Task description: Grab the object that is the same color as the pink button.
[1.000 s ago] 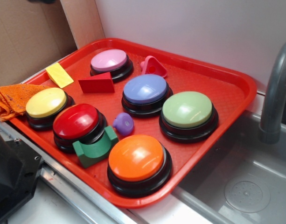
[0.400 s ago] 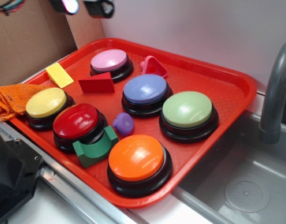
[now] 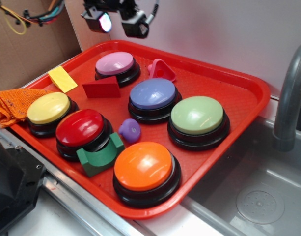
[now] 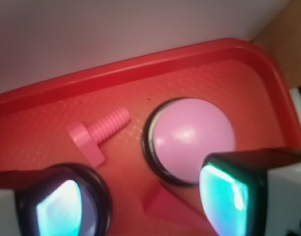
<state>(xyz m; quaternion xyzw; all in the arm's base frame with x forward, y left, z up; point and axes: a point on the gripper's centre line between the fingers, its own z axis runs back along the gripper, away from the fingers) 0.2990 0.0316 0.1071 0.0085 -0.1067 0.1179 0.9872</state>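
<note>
Above the tray's [image 3: 248, 83] far corner, the gripper [image 3: 118, 20] hovers spread wide, empty, over the pink button [image 3: 115, 63]

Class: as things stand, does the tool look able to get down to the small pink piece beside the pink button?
Probably yes. The tool hangs open above the tray's far end, and the pink piece lies uncovered beside the pink button.

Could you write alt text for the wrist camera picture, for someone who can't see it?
Looking down past two blurred gripper fingers at a red tray: a pale pink button on a black base sits near the middle. To its left lies a small pink plastic piece that here looks like a bolt with a threaded shaft. A red block shows at the bottom.
</note>
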